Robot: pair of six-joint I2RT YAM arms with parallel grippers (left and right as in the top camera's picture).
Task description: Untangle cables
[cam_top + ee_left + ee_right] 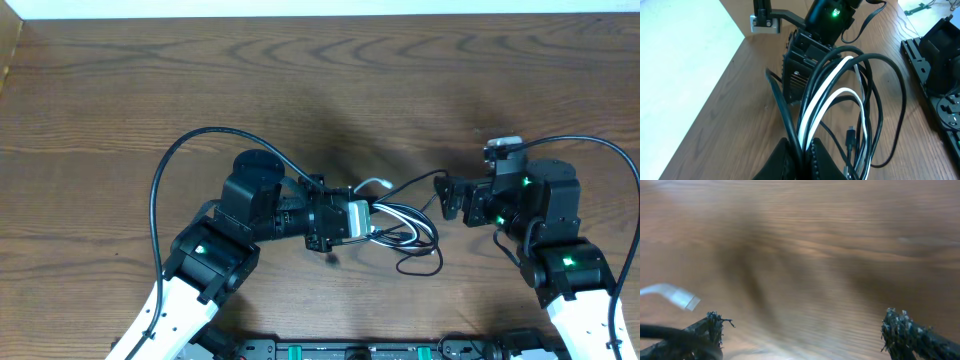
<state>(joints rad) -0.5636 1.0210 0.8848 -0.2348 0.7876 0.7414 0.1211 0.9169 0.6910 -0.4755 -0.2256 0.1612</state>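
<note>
Overhead: a brown wood-grain table [200, 80]. The tangle of thin flexible black cords [420, 242] and one shorter white cord [378, 184] lies at about 4 o'clock from table centre, between the two arms

The left gripper [372, 224] comes in from 8 o'clock and points toward 3 o'clock. It is clenched on the bundle: in the left wrist view its black fingers [785, 157] pinch black and white strands together at 6 o'clock of the frame. The loops fan up from there toward 12 and 1 o'clock. The white cord runs doubled, side by side with a black strand. A small black plug end [851, 135] hangs inside the loops at about 5 o'clock

The right gripper [443, 198] sits at 2 o'clock of the tangle and points toward 9 o'clock. It is spread wide and grasps nothing. In the right wrist view (badly blurred) its two fingertips [712, 322] stand well apart at 7 and 5 o'clock, with bare wood between them. A white plug end [677, 296] shows at 9 o'clock of that frame. A black strand passes just beside the near fingertip; I cannot tell whether it touches
</note>
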